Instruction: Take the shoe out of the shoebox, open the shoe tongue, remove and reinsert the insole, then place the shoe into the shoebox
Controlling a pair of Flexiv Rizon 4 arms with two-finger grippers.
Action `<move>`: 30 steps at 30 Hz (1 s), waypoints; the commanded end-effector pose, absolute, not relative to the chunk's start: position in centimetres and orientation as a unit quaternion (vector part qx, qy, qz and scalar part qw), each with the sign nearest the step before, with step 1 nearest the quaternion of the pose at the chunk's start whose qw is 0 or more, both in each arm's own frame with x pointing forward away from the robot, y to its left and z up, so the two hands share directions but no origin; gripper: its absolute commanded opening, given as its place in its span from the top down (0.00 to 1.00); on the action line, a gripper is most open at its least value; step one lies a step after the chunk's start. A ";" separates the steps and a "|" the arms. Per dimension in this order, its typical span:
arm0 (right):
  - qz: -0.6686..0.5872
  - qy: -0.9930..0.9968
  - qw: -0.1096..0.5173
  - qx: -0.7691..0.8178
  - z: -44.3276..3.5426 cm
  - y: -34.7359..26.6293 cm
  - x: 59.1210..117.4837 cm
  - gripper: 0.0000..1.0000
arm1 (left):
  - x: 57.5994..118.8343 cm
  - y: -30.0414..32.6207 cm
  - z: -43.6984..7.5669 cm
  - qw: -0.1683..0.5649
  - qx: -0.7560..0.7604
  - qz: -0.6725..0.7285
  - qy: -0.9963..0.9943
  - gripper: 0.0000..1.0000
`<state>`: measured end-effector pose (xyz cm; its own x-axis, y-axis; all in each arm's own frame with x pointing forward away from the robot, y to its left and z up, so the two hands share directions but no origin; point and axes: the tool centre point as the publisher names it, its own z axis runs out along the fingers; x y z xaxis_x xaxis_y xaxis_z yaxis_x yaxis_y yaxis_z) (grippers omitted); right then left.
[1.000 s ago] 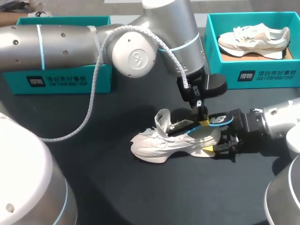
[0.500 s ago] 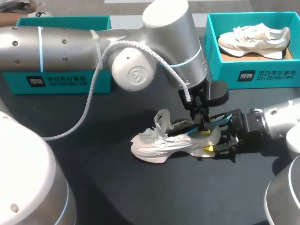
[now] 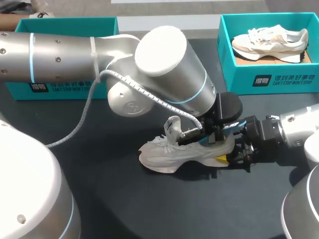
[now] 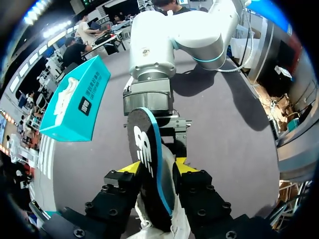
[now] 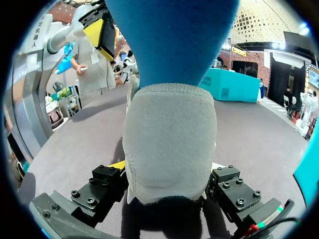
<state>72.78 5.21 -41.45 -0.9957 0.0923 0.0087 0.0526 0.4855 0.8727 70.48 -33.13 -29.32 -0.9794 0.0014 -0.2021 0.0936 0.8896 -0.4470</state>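
Right of centre in the head view, a white sneaker [image 3: 174, 152] is lying upright on the dark tabletop [image 3: 124, 199], its toe pointing toward the frame's left and its tongue standing up. The right gripper [image 3: 230, 149], coming in from the right edge, is clamping the sneaker's heel from both sides; in the right wrist view the grey heel is filling the gap between its fingers [image 5: 107, 177]. The left gripper [image 3: 215, 133], reaching across from the upper left, is pinching the blue-edged insole [image 3: 233, 125], which is sticking out of the shoe's opening above the heel. Seen from the left wrist, the insole [image 4: 142, 149] is standing on edge with both yellow tips pressing against it. At upper right a teal shoebox [image 3: 269, 79] is holding a second sneaker [image 3: 269, 40]; a second teal shoebox [image 3: 65, 22] is sitting at upper left, partly behind the left arm [image 3: 65, 50].
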 end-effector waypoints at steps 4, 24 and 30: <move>0.503 0.863 0.020 0.043 -41.9 5.6 72.9 1.00 | 70.5 -33.3 -29.8 0.128 0.019 -0.254 0.959 0.65; 0.503 0.863 0.020 0.043 -41.9 5.6 72.9 1.00 | 71.9 -33.5 -31.5 0.147 -0.005 -0.273 0.951 0.70; 0.503 0.863 0.020 0.043 -41.9 5.6 72.9 1.00 | 72.1 -33.8 -31.7 0.142 -0.008 -0.276 0.951 1.00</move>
<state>72.78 5.21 -41.45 -0.9957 0.0923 0.0087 0.0526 0.4854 0.8727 71.86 -33.44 -31.32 -0.9571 -0.0986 -0.2724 0.0616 0.8496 -0.5239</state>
